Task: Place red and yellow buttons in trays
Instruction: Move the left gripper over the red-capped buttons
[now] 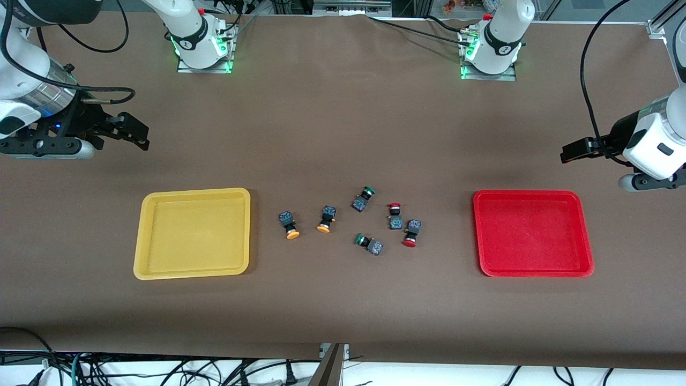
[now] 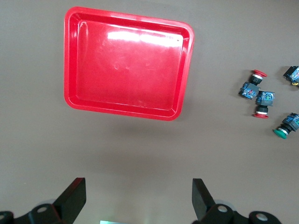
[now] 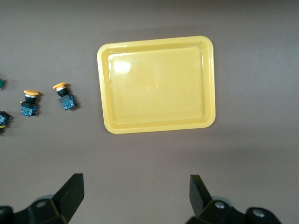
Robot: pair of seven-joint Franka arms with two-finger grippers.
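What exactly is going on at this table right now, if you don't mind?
Nothing is being handled yet. The left gripper hangs open above the table by the red tray, and the right gripper hangs open by the yellow tray. Both trays hold nothing. Between them lie two yellow buttons, two red buttons and two green ones, none sorted so far.

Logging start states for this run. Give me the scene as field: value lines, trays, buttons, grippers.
yellow tray: toward the right arm's end of the table, nothing in it
red tray: toward the left arm's end, nothing in it
yellow buttons: two, on the table between the trays, nearer the yellow tray
red buttons: two, side by side, nearer the red tray
green buttons: two, in the middle cluster
left gripper: open, in the air beside the red tray, waiting
right gripper: open, in the air beside the yellow tray
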